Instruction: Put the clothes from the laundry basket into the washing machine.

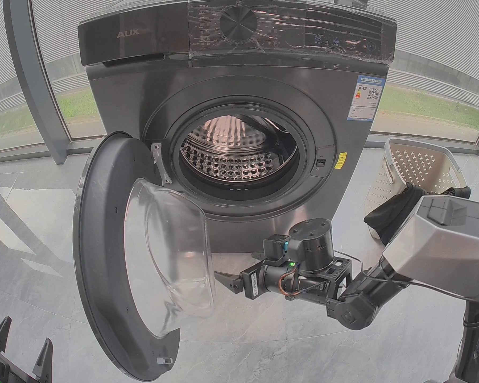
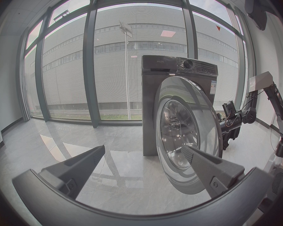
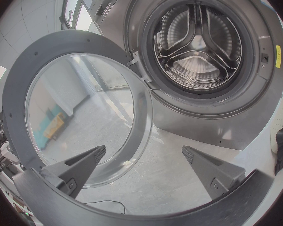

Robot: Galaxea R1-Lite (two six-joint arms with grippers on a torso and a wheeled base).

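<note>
The grey washing machine (image 1: 234,107) stands ahead with its round door (image 1: 138,261) swung wide to the left and its steel drum (image 1: 234,150) bare inside. A cream laundry basket (image 1: 418,171) sits right of the machine, with dark clothes (image 1: 391,211) hanging over its front rim. My right gripper (image 1: 223,281) hovers low in front of the machine, just right of the door's glass bowl, open and holding nothing. My left gripper (image 1: 21,347) is at the bottom left corner, open with nothing between its fingers (image 2: 81,164). The drum (image 3: 196,47) and door (image 3: 75,110) fill the right wrist view.
Tall windows and grey frames stand behind the machine. The pale tiled floor (image 1: 282,341) lies bare in front of it. The open door (image 2: 185,132) sticks out toward me and takes up the space left of the opening.
</note>
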